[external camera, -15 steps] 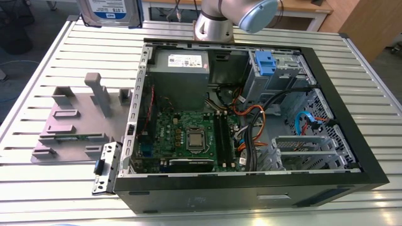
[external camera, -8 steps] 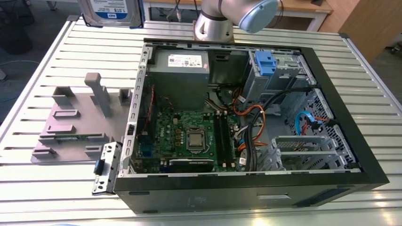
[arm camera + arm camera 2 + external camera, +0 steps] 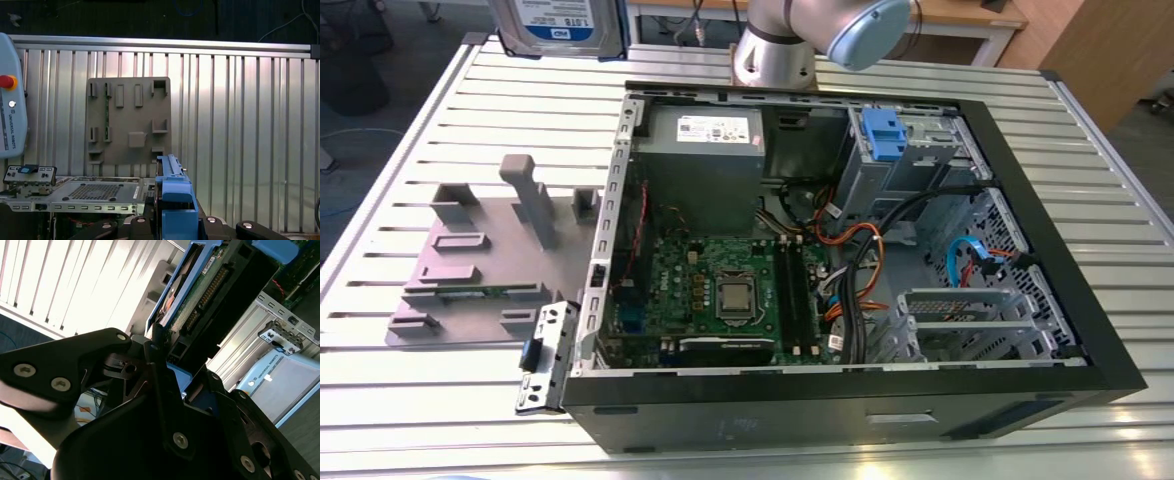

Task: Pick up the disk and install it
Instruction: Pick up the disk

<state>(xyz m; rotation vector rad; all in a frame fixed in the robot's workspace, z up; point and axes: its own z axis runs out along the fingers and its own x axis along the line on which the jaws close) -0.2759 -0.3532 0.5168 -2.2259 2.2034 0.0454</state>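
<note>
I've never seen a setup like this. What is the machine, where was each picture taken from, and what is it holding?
It is one robot arm with a gripper, a black clamp, at its end. The exterior view comes from a camera off the arm that sees a slatted metal table. On it lies an open computer case, circuit board and cables showing, beside a grey holder plate with slots. Both wrist views come from cameras riding on the arm. The gripper is shut on the disk, a hard drive with blue rails, held in the air, not yet in the case.
</note>
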